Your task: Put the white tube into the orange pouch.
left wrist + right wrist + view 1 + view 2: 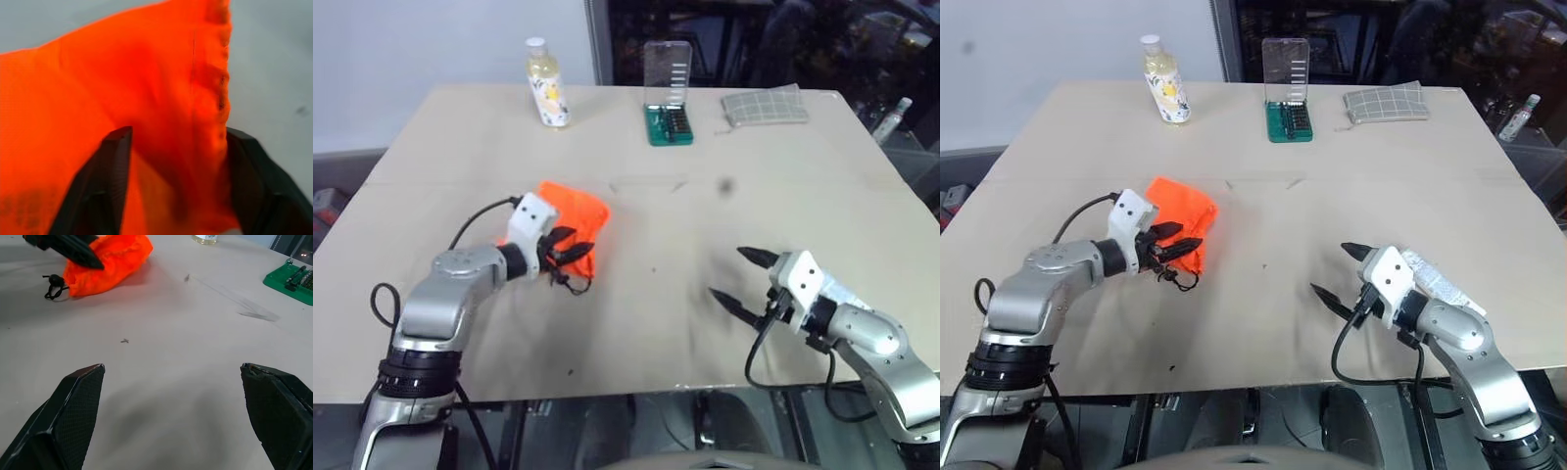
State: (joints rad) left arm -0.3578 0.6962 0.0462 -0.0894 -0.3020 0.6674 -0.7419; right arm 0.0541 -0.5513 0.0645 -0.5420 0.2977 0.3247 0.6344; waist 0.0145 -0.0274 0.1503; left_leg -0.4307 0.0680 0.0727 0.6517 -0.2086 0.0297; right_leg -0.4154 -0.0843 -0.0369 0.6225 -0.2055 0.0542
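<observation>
Orange fabric drawstring pouch point(570, 218) sat between the part-open left gripper point(560, 248) fingers, likely to spread its mouth; right gripper point(740, 276) gaped wide, empty, nearby.

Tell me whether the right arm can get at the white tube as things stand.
Probably yes: the white tube lies on the table right beside the right gripper, whose jaws stand wide open and empty.

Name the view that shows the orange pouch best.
The right eye view: the whole pouch lies on the table with its black cord, the left hand at it. The left wrist view has close fabric between fingers; the right wrist view shows it far off.
</observation>
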